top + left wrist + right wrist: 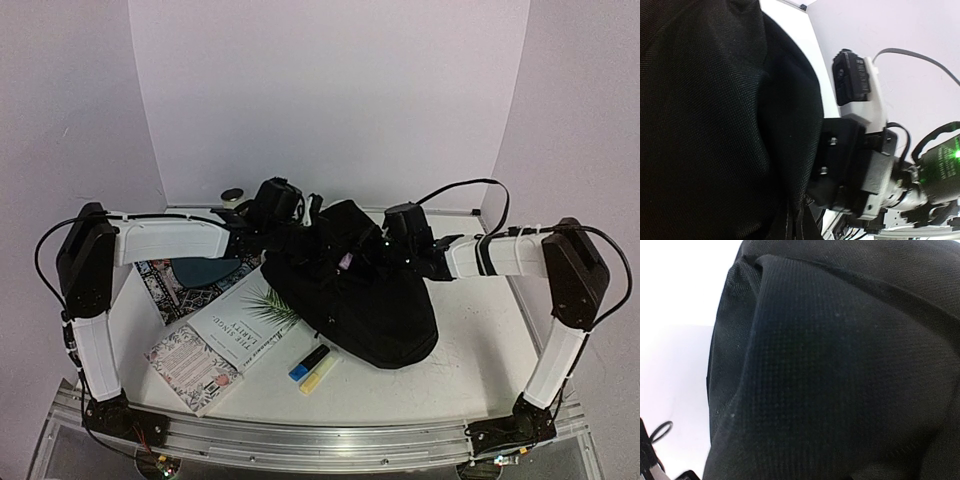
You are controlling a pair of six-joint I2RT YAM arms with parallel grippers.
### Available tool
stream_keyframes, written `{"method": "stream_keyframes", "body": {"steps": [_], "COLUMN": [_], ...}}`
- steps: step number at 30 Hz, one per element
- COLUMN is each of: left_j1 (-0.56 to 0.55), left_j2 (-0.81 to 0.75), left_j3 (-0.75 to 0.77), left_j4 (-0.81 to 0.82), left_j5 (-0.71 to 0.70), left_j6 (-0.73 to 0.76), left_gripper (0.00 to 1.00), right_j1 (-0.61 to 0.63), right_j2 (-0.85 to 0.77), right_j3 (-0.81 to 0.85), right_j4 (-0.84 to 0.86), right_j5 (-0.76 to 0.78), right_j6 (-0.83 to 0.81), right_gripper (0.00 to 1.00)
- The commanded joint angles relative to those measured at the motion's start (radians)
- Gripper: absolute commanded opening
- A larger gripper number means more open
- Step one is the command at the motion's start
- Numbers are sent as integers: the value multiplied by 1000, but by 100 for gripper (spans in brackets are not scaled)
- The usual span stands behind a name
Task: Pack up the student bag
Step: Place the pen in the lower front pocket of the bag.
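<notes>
Student bag (360,300): both pincers are buried in its upper, far end.

Left gripper (298,224): pressed together at the bag's far-left corner. Fingertips just visible. Its wrist view is half filled with black weave, so I cannot tell if cloth is pinched between the jaws.

Right gripper (378,250): at the bag's far-right shoulder, tips lost in the folds. Its wrist view shows mostly fabric. Spread or closed: cannot tell.

Bag appearance: large, black, soft woven cloth. It is slumped, humped high between the two wrists and falling away to a rounded near end. Deep creases run along it, and a small pink tag (345,260) sits near the top. No open mouth is visible in any view.

Around the bag:
- White book with palm-leaf cover (240,322), touching its left flank.
- Floral notebook (192,365), further left and nearer.
- Blue highlighter (308,362) and yellow highlighter (320,376), just beside its near-left edge.
- Patterned mat (165,290) with teal plate (205,270), to its left, under the left arm.

Risks (judgement):
- A shallow pinch could let the limp cloth slip, and the hump would collapse shut.
- An uneven pull by the two arms could drag the bag over the highlighters or the book.
- The right wrist camera is mostly smothered by cloth, so any regrasp there is close to blind.
- The zip opening is not located, so cloth could be grabbed in the wrong place.
</notes>
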Motion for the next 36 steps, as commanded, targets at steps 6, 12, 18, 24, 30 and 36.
{"method": "stream_keyframes", "body": {"steps": [6,12,18,24,30,36], "left_j1": [-20,-66,-73,8,61,64], "left_j2": [89,200,211,132,106,115], "left_j3": [73,203,204,77,55,81], "left_j4": [173,174,172,147,42,-4], "left_j5": [188,259,255,170,107,100], "left_j6": [-90,-85,-72,-15,101,148], "left_gripper": [0,0,0,0,0,0], "right_j1": [4,-15,-17,-16,-1,46], "right_j2": [19,-121,-198,-194,-229,-291], "right_j3": [-33,-148,-120,-55,6,56], "right_j4": [186,50,-89,-152,-279,-443], "right_j5": [86,233,258,80,-10,-15], "right_j6": [-9,-63,-188,-280,-372,-469], "right_gripper": [7,6,20,39,53,57]}}
